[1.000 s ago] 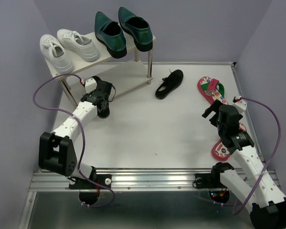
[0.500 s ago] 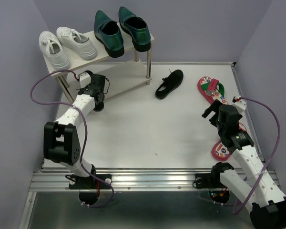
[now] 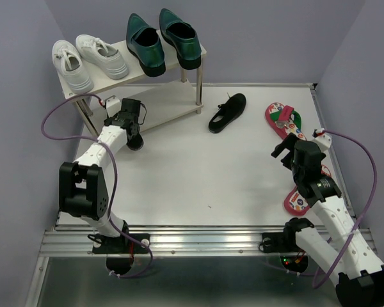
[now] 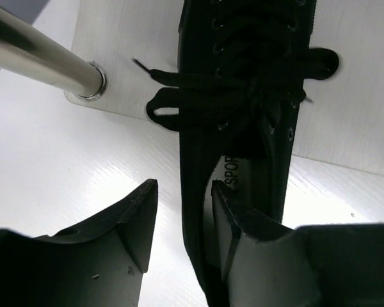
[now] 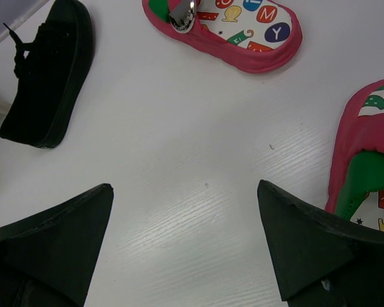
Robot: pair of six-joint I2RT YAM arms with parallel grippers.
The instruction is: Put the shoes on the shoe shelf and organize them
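The shoe shelf (image 3: 173, 107) stands at the table's (image 3: 179, 179) far-left corner, its top board filled by green loafers (image 3: 163, 41) and white sneakers (image 3: 89, 61). So a black lace-up shoe (image 4: 243, 128) goes toe-first on the lower board's front edge. The left gripper (image 4: 184, 192) straddles its heel wall, half-parted and not clamping. Red flip-flops (image 3: 285, 120) lie along the right edge by the right gripper (image 5: 184, 192), which is spread wide and empty.

Two white sneakers (image 3: 70, 67) sit side by side, raised above the table's (image 3: 198, 173) far-left corner. Lilac walls (image 3: 262, 32) border the table's far and side edges. A metal rail (image 3: 198, 242) runs along its near edge.
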